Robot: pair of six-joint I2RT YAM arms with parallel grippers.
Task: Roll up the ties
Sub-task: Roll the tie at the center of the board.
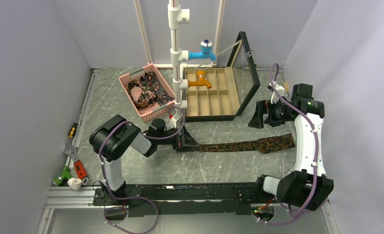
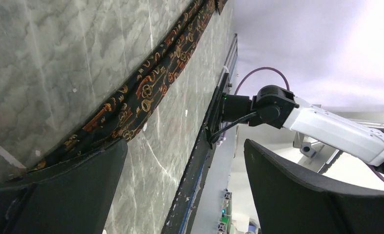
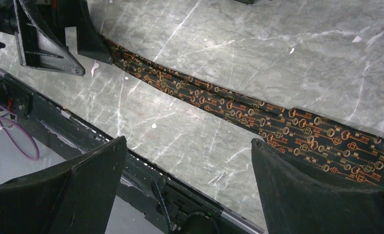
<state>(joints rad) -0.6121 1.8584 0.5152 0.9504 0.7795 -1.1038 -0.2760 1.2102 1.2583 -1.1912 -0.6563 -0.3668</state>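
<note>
One tie point(image 1: 238, 145), dark with a small orange-brown key pattern, lies flat and stretched across the table, wide end to the right. It also shows in the left wrist view point(image 2: 151, 85) and the right wrist view point(image 3: 258, 114). My left gripper point(image 1: 185, 142) is open at the tie's narrow left end, low at the table. One finger point(image 2: 58, 195) lies over that end, and nothing is between the jaws. My right gripper point(image 1: 261, 116) is open and empty, above and just beyond the tie's wide end. More ties point(image 1: 148, 90) lie bunched in the pink basket.
The pink mesh basket point(image 1: 131, 78) stands at the back left. A wooden compartment box point(image 1: 212, 95) with a raised glass lid stands behind the tie. A white pipe post point(image 1: 176, 53) carries blue and orange taps. Hand tools point(image 1: 75, 163) lie at the left edge.
</note>
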